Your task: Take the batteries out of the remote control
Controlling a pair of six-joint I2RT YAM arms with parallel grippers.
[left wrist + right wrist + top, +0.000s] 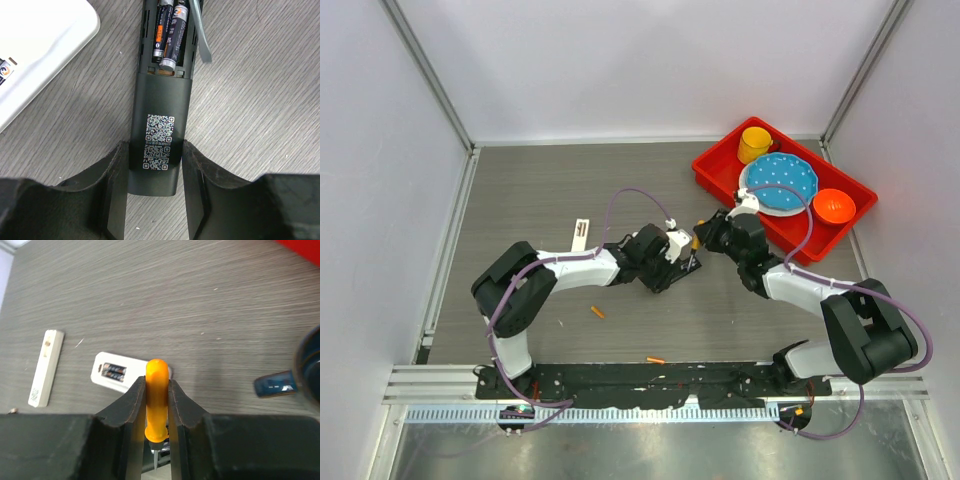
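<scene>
A black remote [159,95] lies face down on the table with its battery bay open. Two dark batteries [169,35] with orange bands and metallic ends sit in the bay. My left gripper [155,152] is shut on the remote's lower end; it also shows in the top view [663,268]. My right gripper [157,382] is shut on the orange-handled screwdriver [157,400], just right of the remote in the top view [704,238]. A grey blade [200,37] lies along the bay's right edge. Two loose orange batteries [597,312] [655,360] lie on the table nearer the arm bases.
A white remote [112,372] with its bay open and two batteries inside lies beside the black one [40,45]. A white block-shaped object [46,367] lies further left [581,235]. A red tray [720,172] with a yellow cup, blue plate and orange bowl stands at the back right.
</scene>
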